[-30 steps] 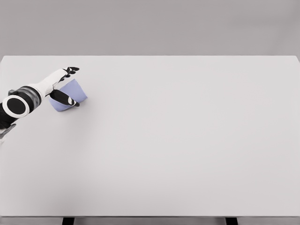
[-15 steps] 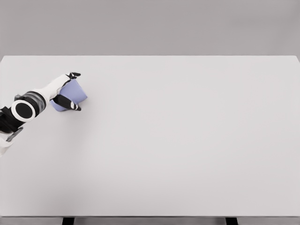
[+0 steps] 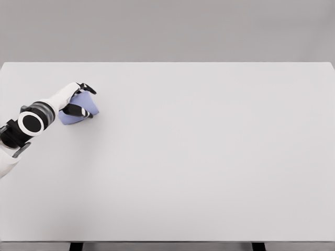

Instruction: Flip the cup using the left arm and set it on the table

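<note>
left hand (image 3: pixel 77 100) has its fingers wrapped round the blue cup (image 3: pixel 84 111) lying tilted on the table (image 3: pixel 209 157), so grabbed but i'd say not flipped upright yet.

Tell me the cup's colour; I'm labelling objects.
The small plastic cup is pale blue-lavender, seen in the head view, held in the left hand.

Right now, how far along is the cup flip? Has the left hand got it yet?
Done: the left hand has reached the blue cup at the table's far left and its fingers curl around it. In hand: the grasp; the cup looks tilted on its side, low near the surface, though contact with the surface is unclear. Left: turning it over and setting it down. The right arm is out of view.
</note>
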`<state>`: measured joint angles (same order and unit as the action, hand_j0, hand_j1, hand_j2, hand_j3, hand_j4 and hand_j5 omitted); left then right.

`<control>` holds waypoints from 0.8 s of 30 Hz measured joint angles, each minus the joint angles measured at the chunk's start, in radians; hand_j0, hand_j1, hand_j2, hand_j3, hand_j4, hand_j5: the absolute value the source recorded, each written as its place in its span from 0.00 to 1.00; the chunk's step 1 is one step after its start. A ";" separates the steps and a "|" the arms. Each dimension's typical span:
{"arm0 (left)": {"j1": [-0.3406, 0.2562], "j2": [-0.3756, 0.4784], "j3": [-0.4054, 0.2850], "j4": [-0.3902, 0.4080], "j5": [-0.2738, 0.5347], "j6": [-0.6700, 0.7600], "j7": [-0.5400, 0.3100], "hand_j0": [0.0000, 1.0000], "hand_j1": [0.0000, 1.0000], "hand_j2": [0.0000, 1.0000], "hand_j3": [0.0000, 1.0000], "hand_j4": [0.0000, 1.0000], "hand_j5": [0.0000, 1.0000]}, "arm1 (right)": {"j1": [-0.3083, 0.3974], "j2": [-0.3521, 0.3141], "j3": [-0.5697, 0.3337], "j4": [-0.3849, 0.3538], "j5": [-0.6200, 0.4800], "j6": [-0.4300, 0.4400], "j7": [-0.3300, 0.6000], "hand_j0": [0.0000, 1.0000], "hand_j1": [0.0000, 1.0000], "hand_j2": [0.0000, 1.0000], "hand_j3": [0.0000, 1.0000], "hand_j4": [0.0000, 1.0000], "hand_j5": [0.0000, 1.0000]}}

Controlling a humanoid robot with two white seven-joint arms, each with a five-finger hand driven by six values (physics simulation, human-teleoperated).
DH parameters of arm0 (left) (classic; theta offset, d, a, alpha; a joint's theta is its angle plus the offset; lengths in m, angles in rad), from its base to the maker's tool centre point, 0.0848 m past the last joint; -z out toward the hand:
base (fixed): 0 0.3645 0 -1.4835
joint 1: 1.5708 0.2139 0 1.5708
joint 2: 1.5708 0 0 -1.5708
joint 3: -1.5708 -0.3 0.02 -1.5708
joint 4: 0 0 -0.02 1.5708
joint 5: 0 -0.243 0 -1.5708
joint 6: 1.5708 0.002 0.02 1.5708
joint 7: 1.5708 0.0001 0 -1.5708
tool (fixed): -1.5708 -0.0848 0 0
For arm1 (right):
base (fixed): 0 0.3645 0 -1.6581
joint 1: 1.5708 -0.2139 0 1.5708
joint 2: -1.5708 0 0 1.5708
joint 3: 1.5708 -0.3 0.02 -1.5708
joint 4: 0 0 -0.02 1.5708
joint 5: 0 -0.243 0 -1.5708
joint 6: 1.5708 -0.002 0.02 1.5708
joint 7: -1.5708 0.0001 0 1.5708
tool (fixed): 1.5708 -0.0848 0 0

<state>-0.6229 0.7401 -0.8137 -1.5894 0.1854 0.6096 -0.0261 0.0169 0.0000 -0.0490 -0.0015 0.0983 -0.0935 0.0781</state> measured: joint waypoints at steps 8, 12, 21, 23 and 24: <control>-0.015 0.029 0.010 -0.001 0.053 0.001 -0.003 0.43 0.43 0.43 0.43 0.43 0.43 | 0.000 0.000 0.000 0.000 0.000 0.000 0.000 1.00 1.00 1.00 1.00 1.00 1.00; -0.014 0.081 0.020 0.002 0.141 0.000 -0.005 0.43 0.43 0.43 0.43 0.43 0.43 | 0.000 0.000 0.000 0.000 0.000 0.000 0.000 1.00 1.00 1.00 1.00 1.00 1.00; -0.005 0.168 0.024 0.084 0.341 -0.352 -0.064 0.44 0.44 0.44 0.44 0.44 0.44 | 0.000 0.000 0.000 0.000 0.000 0.000 0.000 1.00 1.00 1.00 1.00 1.00 1.00; -0.001 0.175 0.025 0.101 0.378 -0.444 -0.090 0.44 0.44 0.44 0.44 0.44 0.44 | 0.000 0.000 0.000 0.000 0.000 0.000 0.000 1.00 1.00 1.00 1.00 1.00 1.00; -0.001 0.174 0.025 0.110 0.396 -0.492 -0.102 0.44 0.44 0.44 0.44 0.44 0.44 | 0.000 0.000 0.000 0.000 0.000 0.000 0.000 1.00 1.00 1.00 1.00 1.00 1.00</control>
<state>-0.6243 0.9142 -0.7890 -1.4798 0.5812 0.1176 -0.1282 0.0169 0.0000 -0.0490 -0.0015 0.0983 -0.0935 0.0781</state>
